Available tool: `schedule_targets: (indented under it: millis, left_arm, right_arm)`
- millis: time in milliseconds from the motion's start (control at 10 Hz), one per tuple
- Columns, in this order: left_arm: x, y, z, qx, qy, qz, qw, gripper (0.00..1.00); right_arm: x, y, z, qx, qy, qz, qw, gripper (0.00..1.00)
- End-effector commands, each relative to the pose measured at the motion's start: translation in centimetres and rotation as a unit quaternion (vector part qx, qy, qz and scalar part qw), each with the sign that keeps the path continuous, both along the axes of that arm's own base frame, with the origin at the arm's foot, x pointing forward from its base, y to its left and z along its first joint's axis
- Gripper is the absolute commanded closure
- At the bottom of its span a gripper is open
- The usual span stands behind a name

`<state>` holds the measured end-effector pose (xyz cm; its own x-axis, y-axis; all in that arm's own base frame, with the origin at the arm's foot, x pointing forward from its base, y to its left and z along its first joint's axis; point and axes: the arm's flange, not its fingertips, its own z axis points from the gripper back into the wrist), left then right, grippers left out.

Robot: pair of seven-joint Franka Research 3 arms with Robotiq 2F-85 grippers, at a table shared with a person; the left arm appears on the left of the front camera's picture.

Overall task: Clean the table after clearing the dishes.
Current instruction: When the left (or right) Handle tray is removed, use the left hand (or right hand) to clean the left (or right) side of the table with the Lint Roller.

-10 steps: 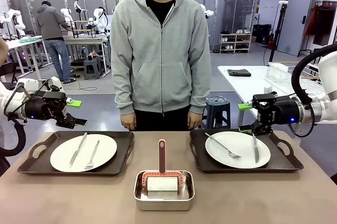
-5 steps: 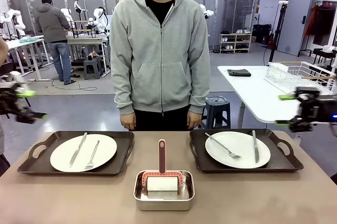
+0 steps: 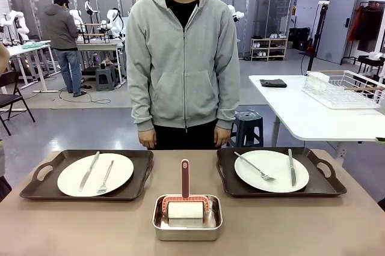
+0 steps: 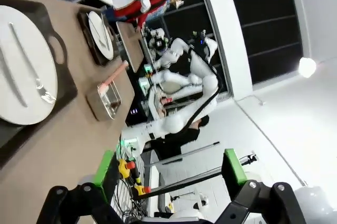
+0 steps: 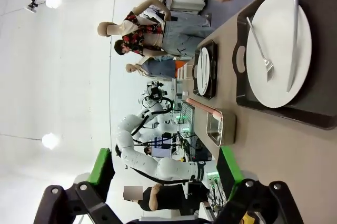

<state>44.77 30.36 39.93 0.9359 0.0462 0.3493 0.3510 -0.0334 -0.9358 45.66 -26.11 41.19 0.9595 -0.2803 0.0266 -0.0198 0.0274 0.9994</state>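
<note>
Front view: a person [image 3: 183, 57] in a grey hooded jacket stands at 12 o'clock, at the far edge of the tan table [image 3: 72, 226], where the dishes sit uncleared. At 10 o'clock from the steel pan [image 3: 187, 234], the left tray [image 3: 139, 166] holds the left plate [image 3: 123, 172] with the left knife [image 3: 90, 170] and left fork [image 3: 106, 176]. At 2 o'clock, the right tray [image 3: 325, 181] holds the right plate [image 3: 278, 169] with the right fork [image 3: 255, 167] and right knife [image 3: 292, 169]. A roller [image 3: 185, 210] rests in the pan, its pink handle pointing to 12 o'clock. In the left wrist view, the left gripper [image 4: 168, 167] at 6 o'clock is spread wide and grips nothing, with the table at 9 o'clock. In the right wrist view, the right gripper [image 5: 164, 166] is likewise released and unloaded, with the table at 2 o'clock.
</note>
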Motion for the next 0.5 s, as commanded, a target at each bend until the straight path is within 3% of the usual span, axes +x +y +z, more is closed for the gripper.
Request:
schedule_targets:
  millis: [0, 100, 400]
  left_arm:
    - [0.2, 5.6, 2.4, -0.006, 0.006, 0.003, 1.000, 0.00]
    - [0.0, 0.0, 0.0, 0.000, 0.000, 0.000, 1.000, 0.00]
    - [0.0, 0.0, 0.0, 0.000, 0.000, 0.000, 1.000, 0.00]
  right_arm:
    - [0.2, 1.3, 0.2, -0.002, -0.001, 0.006, 1.000, 0.00]
    - [0.2, 1.3, 0.2, -0.002, -0.001, 0.006, 1.000, 0.00]
    - [0.2, 1.3, 0.2, -0.002, -0.001, 0.006, 1.000, 0.00]
